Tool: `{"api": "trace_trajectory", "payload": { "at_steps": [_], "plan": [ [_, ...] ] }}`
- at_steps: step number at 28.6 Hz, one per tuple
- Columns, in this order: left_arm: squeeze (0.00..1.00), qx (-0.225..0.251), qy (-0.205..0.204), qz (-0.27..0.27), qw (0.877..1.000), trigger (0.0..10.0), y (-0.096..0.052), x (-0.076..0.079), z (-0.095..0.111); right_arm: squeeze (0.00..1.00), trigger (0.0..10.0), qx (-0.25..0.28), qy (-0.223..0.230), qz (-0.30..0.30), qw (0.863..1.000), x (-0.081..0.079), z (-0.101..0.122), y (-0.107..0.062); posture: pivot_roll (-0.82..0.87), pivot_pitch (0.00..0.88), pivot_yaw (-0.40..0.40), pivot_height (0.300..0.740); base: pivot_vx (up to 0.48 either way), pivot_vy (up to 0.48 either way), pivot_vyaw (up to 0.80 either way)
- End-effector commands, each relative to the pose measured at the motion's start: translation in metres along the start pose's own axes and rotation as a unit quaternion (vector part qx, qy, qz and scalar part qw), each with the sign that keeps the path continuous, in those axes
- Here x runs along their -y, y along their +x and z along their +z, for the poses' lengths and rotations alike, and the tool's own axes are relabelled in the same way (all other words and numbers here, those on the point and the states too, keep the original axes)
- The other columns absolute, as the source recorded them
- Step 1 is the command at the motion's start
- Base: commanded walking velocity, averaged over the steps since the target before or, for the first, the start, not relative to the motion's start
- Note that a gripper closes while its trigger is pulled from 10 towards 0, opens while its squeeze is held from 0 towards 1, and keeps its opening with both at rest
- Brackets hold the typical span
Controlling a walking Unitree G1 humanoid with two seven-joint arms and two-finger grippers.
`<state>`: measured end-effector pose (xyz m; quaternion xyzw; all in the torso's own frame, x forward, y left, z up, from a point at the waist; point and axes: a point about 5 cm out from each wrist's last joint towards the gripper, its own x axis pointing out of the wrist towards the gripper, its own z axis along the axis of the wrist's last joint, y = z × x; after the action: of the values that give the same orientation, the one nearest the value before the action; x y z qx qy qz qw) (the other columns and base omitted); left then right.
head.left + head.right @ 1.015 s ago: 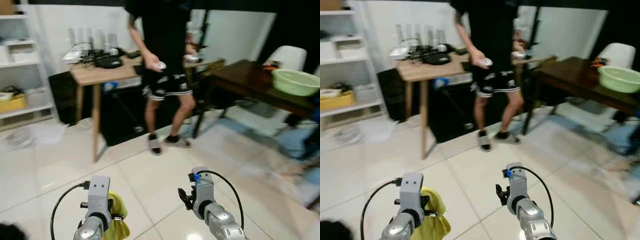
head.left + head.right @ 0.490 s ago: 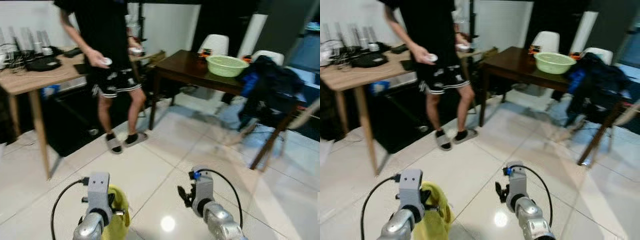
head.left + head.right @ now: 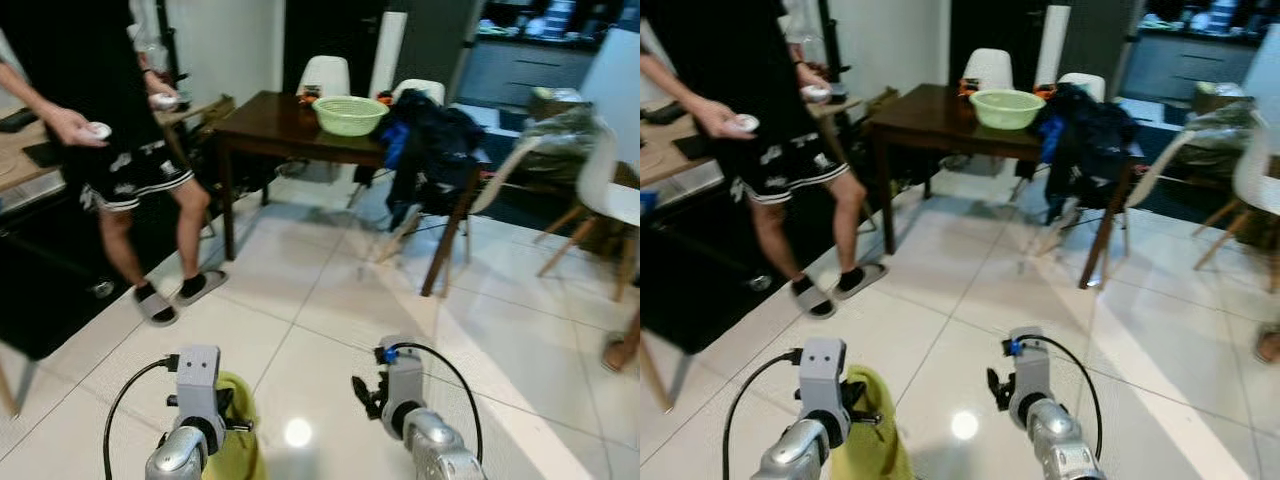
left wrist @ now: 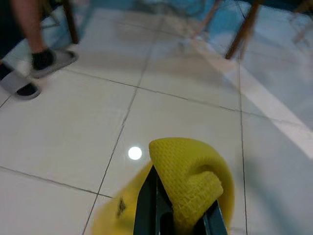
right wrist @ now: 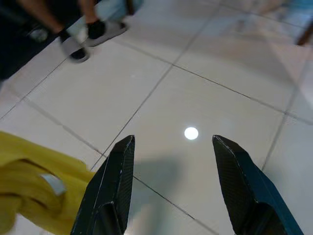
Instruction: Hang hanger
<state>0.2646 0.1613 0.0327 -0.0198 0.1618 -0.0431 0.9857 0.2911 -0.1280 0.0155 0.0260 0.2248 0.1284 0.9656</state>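
Observation:
A yellow knitted cloth (image 4: pixel 190 176) hangs from my left gripper (image 4: pixel 176 218), whose black fingers are shut on it high above the white tiles. From the head views the same cloth (image 3: pixel 237 445) droops beside my left wrist (image 3: pixel 197 385). My right gripper (image 5: pixel 171 186) is held over the floor with its fingers (image 5: pixel 115 188) wide open and nothing between them; the yellow cloth (image 5: pixel 34 183) shows at its side. I can make out no hanger and no rail.
A person (image 3: pixel 110 130) in black stands at the left holding controllers. Ahead is a dark wooden table (image 3: pixel 270 128) with a green basket (image 3: pixel 350 113), a dark jacket (image 3: pixel 430 150) draped over a chair, and white chairs (image 3: pixel 610 190) at the right. Tiled floor (image 3: pixel 330 300) lies ahead.
The whole view has swung to the right, so the person and the desk slid left and the dark table and chairs came in. Both grippers hold as before.

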Motion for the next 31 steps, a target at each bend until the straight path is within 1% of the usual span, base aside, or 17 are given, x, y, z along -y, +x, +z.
{"api": "trace_trajectory", "payload": {
  "at_steps": [1,2,3,8,9,10,12,16,18,19,20,21,23,27,28,30,31],
  "plan": [
    [0.00,0.022,0.014,-0.003,1.000,10.0,0.001,-0.002,0.009,0.00,10.0,0.005,0.002,-0.005,1.000,-0.001,0.001,0.000,0.02,0.000,0.003,0.740,0.000,0.000,-0.80],
    [0.00,0.022,0.014,-0.003,1.000,10.0,0.001,-0.002,0.009,0.00,10.0,0.005,0.002,-0.005,1.000,-0.001,0.001,0.000,0.02,0.000,0.003,0.740,0.000,0.000,-0.80],
    [0.00,0.018,0.003,0.000,1.000,10.0,0.002,-0.004,0.008,0.00,10.0,0.008,0.004,-0.006,1.000,-0.002,0.002,0.000,0.02,0.004,0.006,0.740,0.000,0.000,-0.80],
    [0.00,0.020,0.012,0.002,1.000,10.0,0.003,-0.006,0.009,0.00,10.0,0.014,-0.001,-0.007,1.000,-0.001,0.003,0.000,0.02,0.004,0.005,0.740,0.000,0.000,-0.80],
    [0.00,0.021,0.015,0.007,1.000,10.0,0.005,-0.007,0.010,0.00,10.0,0.019,-0.003,-0.005,1.000,-0.002,0.003,-0.001,0.02,0.000,0.024,0.740,0.000,0.000,-0.80],
    [0.00,0.021,0.015,0.007,1.000,10.0,0.005,-0.007,0.010,0.00,10.0,0.019,-0.003,-0.005,1.000,-0.002,0.003,-0.001,0.02,0.000,0.024,0.740,0.000,0.000,-0.80],
    [0.00,0.021,0.028,0.001,0.999,10.0,0.007,-0.007,0.012,0.00,10.0,0.033,0.001,0.004,0.999,-0.005,0.004,-0.002,0.04,0.000,0.067,0.740,0.000,0.000,-0.80],
    [0.00,0.017,0.034,-0.002,0.999,10.0,0.007,-0.007,0.012,0.00,10.0,0.037,0.004,0.007,0.999,-0.006,0.005,-0.002,0.04,0.000,0.067,0.740,0.000,0.000,-0.80],
    [0.00,0.018,0.039,-0.001,0.999,10.0,0.009,-0.011,0.016,0.00,10.0,0.045,0.016,0.005,0.999,-0.007,0.006,-0.002,0.05,0.000,0.102,0.740,0.000,0.000,-0.80],
    [0.00,0.018,0.039,-0.001,0.999,10.0,0.009,-0.011,0.016,0.00,10.0,0.045,0.016,0.005,0.999,-0.007,0.006,-0.002,0.05,0.000,0.102,0.740,0.000,0.000,-0.80],
    [0.00,0.021,0.032,0.006,0.999,10.0,0.009,-0.015,0.017,0.00,10.0,0.049,0.022,-0.001,0.999,-0.007,0.006,-0.001,0.04,0.000,0.106,0.740,0.000,0.000,-0.80],
    [0.00,0.021,0.032,0.006,0.999,10.0,0.009,-0.015,0.017,0.00,10.0,0.049,0.022,-0.001,0.999,-0.007,0.006,-0.001,0.04,0.000,0.106,0.740,0.000,0.000,-0.80],
    [0.00,0.034,0.039,0.023,0.998,10.0,0.009,-0.020,0.019,0.00,10.0,0.051,0.023,-0.002,0.998,-0.008,0.008,-0.001,0.04,0.000,0.103,0.740,0.000,0.000,-0.80],
    [0.00,0.040,0.037,0.027,0.998,10.0,0.009,-0.021,0.020,0.00,10.0,0.052,0.016,0.004,0.999,-0.009,0.009,0.000,0.04,0.000,0.091,0.740,0.000,0.000,-0.80],
    [0.00,0.047,0.025,0.025,0.998,10.0,0.008,-0.020,0.021,0.00,10.0,0.057,0.021,0.008,0.998,-0.010,0.010,0.001,0.05,0.000,0.076,0.740,0.000,0.000,-0.80],
    [0.00,0.054,0.014,0.030,0.998,10.0,0.008,-0.020,0.024,0.00,10.0,0.069,0.013,0.021,0.997,-0.012,0.015,0.001,0.05,0.004,0.051,0.740,0.000,0.000,0.00],
    [0.00,0.074,0.008,0.036,0.997,10.0,0.007,-0.019,0.029,0.00,10.0,0.079,0.000,0.040,0.996,-0.016,0.020,0.002,0.05,0.011,0.031,0.740,0.000,0.000,0.00]
  ]
}}
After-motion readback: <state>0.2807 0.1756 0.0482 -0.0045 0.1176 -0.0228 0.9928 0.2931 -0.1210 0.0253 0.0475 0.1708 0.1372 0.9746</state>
